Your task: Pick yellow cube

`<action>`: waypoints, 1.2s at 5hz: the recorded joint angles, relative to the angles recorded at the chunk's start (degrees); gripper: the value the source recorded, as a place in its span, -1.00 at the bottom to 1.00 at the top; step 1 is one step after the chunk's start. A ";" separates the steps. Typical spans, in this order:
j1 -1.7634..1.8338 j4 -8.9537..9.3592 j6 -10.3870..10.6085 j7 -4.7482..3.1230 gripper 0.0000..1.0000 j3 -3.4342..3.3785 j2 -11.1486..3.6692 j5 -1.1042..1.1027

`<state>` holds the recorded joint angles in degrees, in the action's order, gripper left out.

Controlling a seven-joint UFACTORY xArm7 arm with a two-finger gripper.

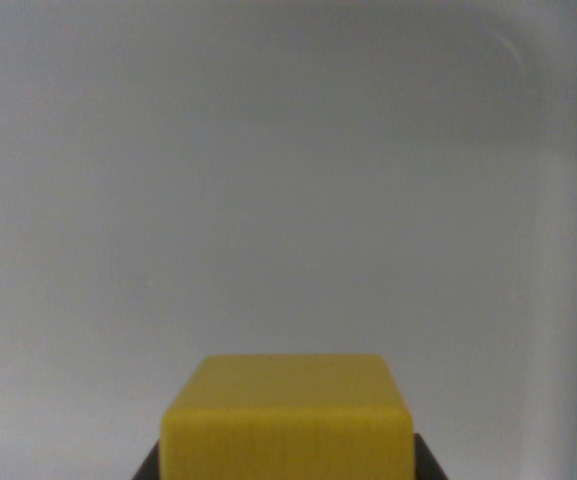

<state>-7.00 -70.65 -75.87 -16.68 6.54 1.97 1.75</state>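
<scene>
- The yellow cube [288,420] is sitting at the bottom middle of the wrist view, very close to the camera.
- Its top face and its front face are both showing. The top is looking a lighter yellow and the front a deeper yellow.
- The cube is sitting straight and level, not tipping to either side.
- The bottom edge of the picture is cutting off the cube's lowest part.
- The hand [288,466] is showing only as two small dark bits, one at each lower corner of the cube.
- One dark finger [148,467] is peeking out on the wrist view's left of the cube, right against its side.
- The other dark bit is peeking out on the wrist view's right, also right against the cube's side.
- The cube is sitting between these two dark bits, so the hand is looking clenched on the yellow cube, gripping it from both sides.
- Most of the hand is hiding behind the cube or below the picture, so the tips of its fingers are not showing.
- The camera is looking out over the top of the cube at a plain pale grey surface [288,180] that is filling the rest of the view.
- The grey surface is looking soft and blurry. I cannot tell if it is a counter or something else.
- A faint curved line [508,45] is bending near the top of the wrist view's right, and a darker strip is running down the right edge.
- I cannot tell if the cube is touching the grey surface or being held up above it.
</scene>
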 joint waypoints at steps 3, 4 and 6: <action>0.04 -3.22 -4.76 0.33 1.00 0.02 1.55 -0.34; 0.04 -3.22 -4.76 0.33 1.00 0.02 1.55 -0.34; 0.06 -4.76 -7.03 0.49 1.00 0.04 2.29 -0.50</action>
<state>-6.94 -75.41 -82.89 -16.19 6.58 4.27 1.26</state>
